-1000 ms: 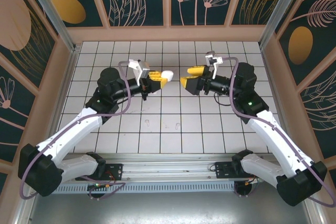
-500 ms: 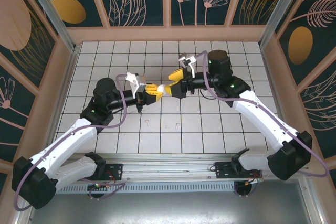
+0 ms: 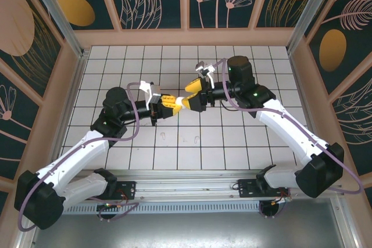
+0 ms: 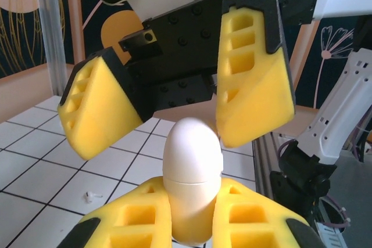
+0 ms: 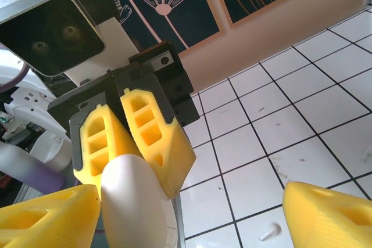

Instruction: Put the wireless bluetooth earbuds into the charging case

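The white egg-shaped charging case (image 4: 192, 161) stands up between my left gripper's (image 4: 195, 225) yellow pads, which are shut on its lower half; its lid seam looks closed. In the top view the case (image 3: 182, 104) hangs above the table's middle, held by the left gripper (image 3: 173, 105). My right gripper (image 3: 193, 94) faces it, open, with one pad (image 4: 99, 111) on each side of the case's top and apart from it. From the right wrist, the case (image 5: 131, 201) sits between the open right gripper's (image 5: 186, 219) jaws. Tiny white earbuds (image 3: 164, 136) (image 3: 197, 140) lie on the tiles below, one of them (image 5: 268, 233) close under the right jaw.
The floor is white tiles (image 3: 232, 143) walled by patterned panels (image 3: 186, 4). A metal rail (image 3: 186, 181) with both arm bases runs along the near edge. The arms meet over the middle.
The right arm swung left and its open jaws came around the case's top. The left gripper carried the case slightly lower and nearer. The right jaws narrowed a little.
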